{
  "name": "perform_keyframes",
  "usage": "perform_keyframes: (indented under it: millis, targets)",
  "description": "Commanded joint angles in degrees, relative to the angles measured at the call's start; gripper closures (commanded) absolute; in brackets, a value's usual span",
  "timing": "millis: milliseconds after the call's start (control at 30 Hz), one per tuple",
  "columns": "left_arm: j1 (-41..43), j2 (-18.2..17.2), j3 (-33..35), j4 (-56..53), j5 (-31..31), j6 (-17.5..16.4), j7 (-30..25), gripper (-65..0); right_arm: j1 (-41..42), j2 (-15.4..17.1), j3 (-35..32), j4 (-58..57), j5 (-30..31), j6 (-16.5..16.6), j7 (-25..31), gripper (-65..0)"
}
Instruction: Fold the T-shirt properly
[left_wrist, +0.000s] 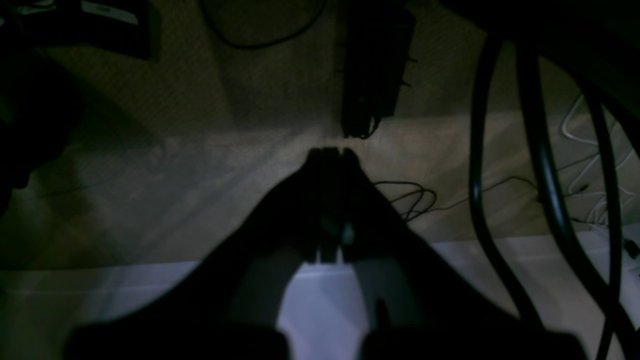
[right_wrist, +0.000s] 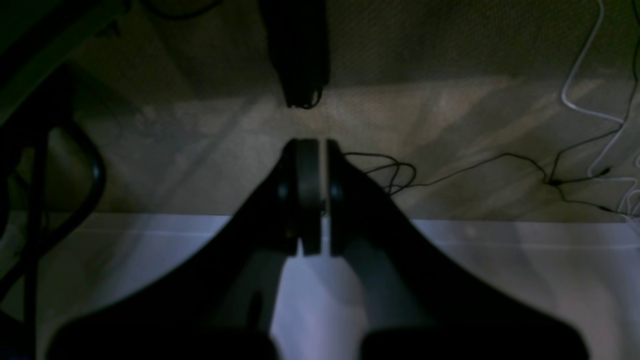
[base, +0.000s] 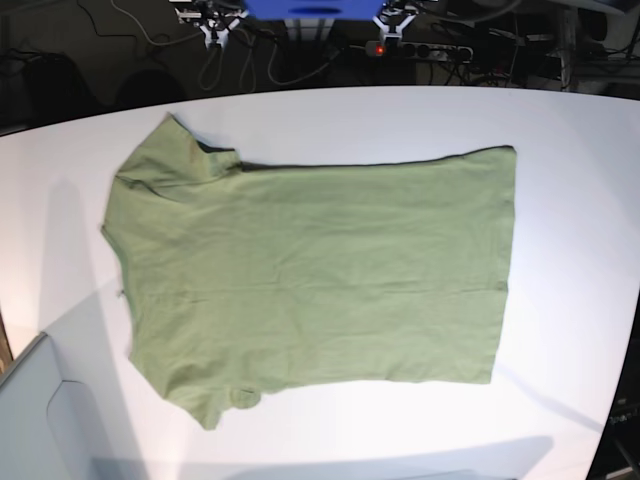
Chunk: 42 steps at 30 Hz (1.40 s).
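Left sleeve end: we see the T-shirt (base: 315, 270) spread flat on the white desk (base: 570, 120), neckline side toward the base view's left, both short sleeves sticking out there, one far, one near.
Body: lies smooth with faint creases; the far edge looks slightly turned under near the upper sleeve.
Hem: straight edge at the right, corners exposed.
Handling (our judgement): light, limp cotton; it will sag and drag, not slide stiffly. Pinch thin edges only.
Hold points (our judgement): shoulder seam and hem corner on one long side.
Right pincer (right_wrist: 312, 145): pressed together, holding nothing, off the desk's edge above floor and cables.
Left pincer (left_wrist: 330, 152): likewise pressed together, empty, clear of the cloth.
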Motion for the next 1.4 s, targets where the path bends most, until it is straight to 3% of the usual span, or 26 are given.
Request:
perform_keyframes:
  millis: [0, 833, 967, 1367]
  targets:
    - [0.5, 0.2, -0.1, 0.1, 0.3, 0.1, 0.3, -0.1, -0.3, 0.6, 0.0, 0.1, 0.2, 1.4, -0.4, 0.0]
    - [0.5, 0.2, 0.3, 0.2, 0.3, 0.1, 0.1, -0.1, -0.6, 0.7, -0.1, 0.7, 0.2, 1.4, -0.4, 0.0]
    - [3.5, -0.1, 0.1, 5.5, 0.3, 0.1, 0.3, 0.0, -5.5, 0.7, -0.1, 9.6, 0.2, 1.4, -0.7, 0.0]
    - [23.3, -2.4, 0.4, 39.6, 0.3, 0.1, 0.3, 0.0, -27.2, 2.8, -0.1, 45.4, 0.1, 1.2, -0.8, 0.0]
